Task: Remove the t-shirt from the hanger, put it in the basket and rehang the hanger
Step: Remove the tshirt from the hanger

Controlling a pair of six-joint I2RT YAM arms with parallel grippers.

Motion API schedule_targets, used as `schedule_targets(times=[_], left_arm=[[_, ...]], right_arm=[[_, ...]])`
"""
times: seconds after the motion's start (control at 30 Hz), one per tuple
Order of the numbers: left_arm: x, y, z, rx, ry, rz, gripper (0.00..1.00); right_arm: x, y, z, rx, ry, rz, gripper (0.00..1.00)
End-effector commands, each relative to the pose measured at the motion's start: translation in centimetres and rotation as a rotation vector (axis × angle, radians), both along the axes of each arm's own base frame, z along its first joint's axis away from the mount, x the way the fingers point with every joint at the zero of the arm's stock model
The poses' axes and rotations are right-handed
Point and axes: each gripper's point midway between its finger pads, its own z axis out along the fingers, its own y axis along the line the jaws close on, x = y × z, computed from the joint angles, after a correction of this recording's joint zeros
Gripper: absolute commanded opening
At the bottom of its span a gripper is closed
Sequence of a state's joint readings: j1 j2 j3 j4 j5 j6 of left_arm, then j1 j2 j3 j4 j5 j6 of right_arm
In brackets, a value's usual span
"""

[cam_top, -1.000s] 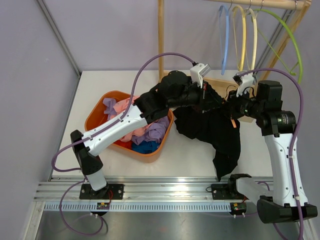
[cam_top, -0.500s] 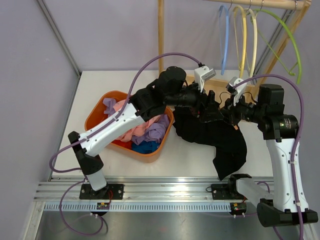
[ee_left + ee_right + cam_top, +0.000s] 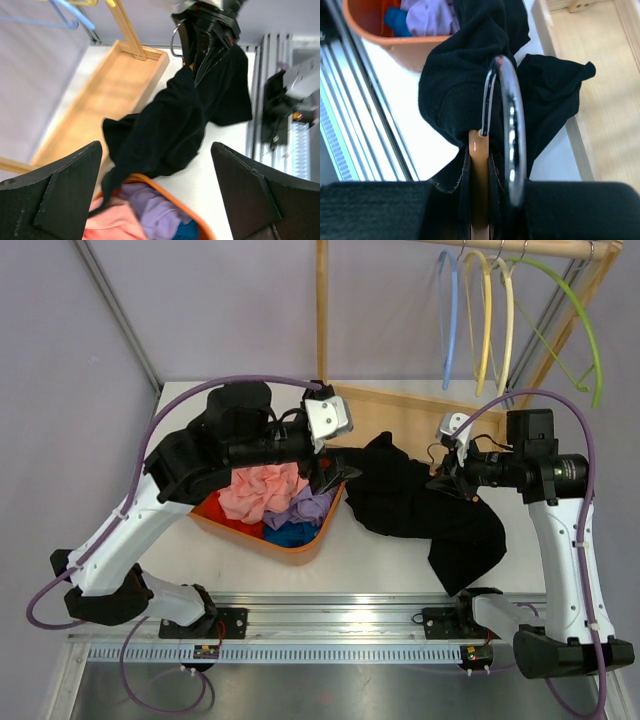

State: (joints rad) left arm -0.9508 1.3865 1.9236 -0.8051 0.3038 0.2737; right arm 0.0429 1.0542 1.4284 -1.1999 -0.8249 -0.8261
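The black t-shirt (image 3: 420,505) lies crumpled on the white table, and its upper part still hangs round the hanger. My right gripper (image 3: 447,476) is shut on the brown hanger (image 3: 480,165) just below its metal hook (image 3: 512,125), with black cloth (image 3: 455,95) bunched on both sides of the neck. My left gripper (image 3: 338,472) stands wide open over the basket's right rim, with nothing between its fingers (image 3: 60,200). In the left wrist view the t-shirt (image 3: 175,125) stretches from the right gripper down to the basket edge (image 3: 170,192); one corner drapes over that rim.
An orange basket (image 3: 210,515) with pink, purple and blue clothes stands at the left. A wooden rack base (image 3: 400,405) and its post (image 3: 321,310) are behind the shirt. Coloured hangers (image 3: 485,300) hang on the rail at top right. A metal rail (image 3: 330,615) runs along the near edge.
My left gripper opened, let go of the t-shirt and drew back left over the basket. The shirt sagged lower onto the table. The right gripper held the hanger and shifted slightly.
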Motion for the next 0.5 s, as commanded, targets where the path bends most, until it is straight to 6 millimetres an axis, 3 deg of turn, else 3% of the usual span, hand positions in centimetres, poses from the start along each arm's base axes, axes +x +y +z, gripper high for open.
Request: schedule_targets(times=[0.0, 0.1, 0.33, 0.47], left_arm=[[1.0, -1.9, -2.8, 0.120, -0.178, -0.106, 0.93], [1.4, -3.6, -4.9, 0.190, -0.192, -0.148, 0.93], [0.5, -7.5, -7.5, 0.215, -0.162, -0.241, 0.89], [2.0, -8.7, -9.0, 0.252, -0.161, -0.182, 0.76]], right_arm=[[-1.7, 0.8, 1.1, -0.029, -0.094, 0.202, 0.00], [-2.1, 0.8, 1.2, -0.056, -0.119, 0.262, 0.00], [-3.1, 1.1, 1.9, -0.067, -0.156, 0.355, 0.00], [-3.6, 1.3, 2.2, -0.060, -0.165, 0.386, 0.00]])
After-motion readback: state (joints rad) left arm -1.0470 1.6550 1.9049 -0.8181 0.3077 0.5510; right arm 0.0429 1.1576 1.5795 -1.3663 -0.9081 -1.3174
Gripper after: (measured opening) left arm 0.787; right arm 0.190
